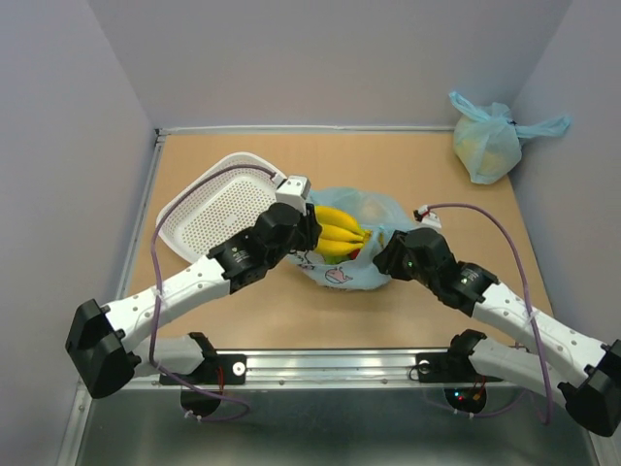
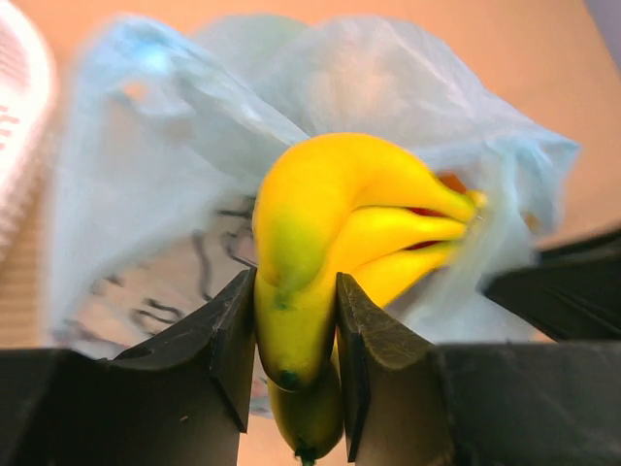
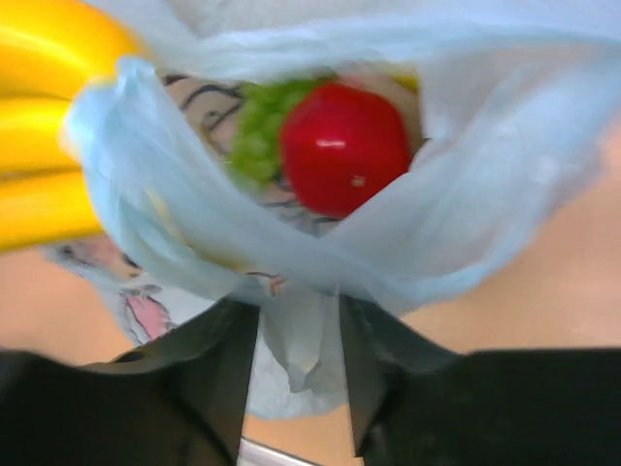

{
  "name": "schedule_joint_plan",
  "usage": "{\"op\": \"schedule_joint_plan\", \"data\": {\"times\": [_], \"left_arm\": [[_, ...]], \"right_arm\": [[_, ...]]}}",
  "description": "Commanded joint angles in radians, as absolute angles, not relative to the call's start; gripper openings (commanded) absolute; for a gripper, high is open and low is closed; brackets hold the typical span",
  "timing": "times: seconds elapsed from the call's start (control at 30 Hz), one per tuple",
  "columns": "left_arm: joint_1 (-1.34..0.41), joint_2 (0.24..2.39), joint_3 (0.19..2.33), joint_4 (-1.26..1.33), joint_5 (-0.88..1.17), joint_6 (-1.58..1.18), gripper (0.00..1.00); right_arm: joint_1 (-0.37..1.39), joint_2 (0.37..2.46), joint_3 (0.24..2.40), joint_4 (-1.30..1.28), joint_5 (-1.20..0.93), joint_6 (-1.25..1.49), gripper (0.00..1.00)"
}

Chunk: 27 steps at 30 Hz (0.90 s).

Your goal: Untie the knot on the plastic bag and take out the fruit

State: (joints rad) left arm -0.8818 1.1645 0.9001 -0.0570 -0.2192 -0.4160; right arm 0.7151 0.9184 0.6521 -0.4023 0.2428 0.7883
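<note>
The printed light blue plastic bag (image 1: 361, 270) lies open mid-table; no knot shows. My left gripper (image 1: 312, 229) is shut on the yellow banana bunch (image 1: 340, 233), which sticks out of the bag's mouth; the left wrist view shows the banana bunch (image 2: 310, 252) pinched between my fingers (image 2: 228, 340). My right gripper (image 1: 380, 260) is closing on the bag's rim; in the right wrist view a fold of the bag (image 3: 301, 335) sits between its fingers (image 3: 218, 374). Inside the bag are a red apple (image 3: 342, 146) and green grapes (image 3: 262, 131).
A white perforated tray (image 1: 218, 209) lies at the left, just behind my left arm. A plain tied light blue bag (image 1: 488, 141) sits in the far right corner by the wall. Grey walls enclose the table.
</note>
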Motion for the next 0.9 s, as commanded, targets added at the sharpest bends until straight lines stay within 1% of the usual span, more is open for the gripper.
{"op": "schedule_joint_plan", "data": {"times": [0.0,0.03,0.07,0.1,0.27,0.33,0.43,0.47,0.53,0.6,0.63,0.73,0.87], "left_arm": [[-0.848,1.123,1.022,-0.057,-0.515,-0.405,0.00],[-0.847,1.129,1.025,-0.064,-0.553,-0.405,0.00],[-0.847,1.137,1.025,-0.064,-0.566,-0.408,0.00],[-0.847,1.152,1.028,-0.063,-0.575,-0.413,0.00],[-0.847,1.196,1.035,-0.046,-0.623,-0.460,0.00],[-0.847,1.204,1.051,-0.029,-0.611,-0.474,0.00],[-0.836,1.177,1.068,0.023,-0.537,-0.488,0.00],[-0.824,1.164,1.083,0.038,-0.452,-0.497,0.00],[-0.796,1.126,1.098,0.070,-0.356,-0.511,0.00],[-0.737,1.106,1.133,0.104,-0.215,-0.552,0.00],[-0.683,1.104,1.162,0.113,-0.104,-0.583,0.00],[-0.606,1.103,1.195,0.139,0.048,-0.618,0.00],[-0.447,1.094,1.178,0.182,0.170,-0.683,0.00]], "right_arm": [[0.693,0.856,0.584,-0.603,0.399,0.773,0.36],[0.693,0.844,0.587,-0.604,0.393,0.775,0.30],[0.693,0.830,0.591,-0.606,0.390,0.778,0.19],[0.693,0.813,0.600,-0.609,0.377,0.779,0.16],[0.693,0.764,0.623,-0.617,0.362,0.770,0.06],[0.693,0.756,0.617,-0.620,0.368,0.772,0.06],[0.693,0.782,0.603,-0.632,0.356,0.793,0.06],[0.693,0.807,0.601,-0.632,0.350,0.801,0.06],[0.693,0.827,0.601,-0.630,0.344,0.807,0.06],[0.693,0.841,0.601,-0.630,0.348,0.814,0.05],[0.693,0.842,0.600,-0.630,0.353,0.812,0.05],[0.693,0.838,0.601,-0.630,0.368,0.801,0.05],[0.693,0.831,0.606,-0.630,0.379,0.796,0.05]]}}
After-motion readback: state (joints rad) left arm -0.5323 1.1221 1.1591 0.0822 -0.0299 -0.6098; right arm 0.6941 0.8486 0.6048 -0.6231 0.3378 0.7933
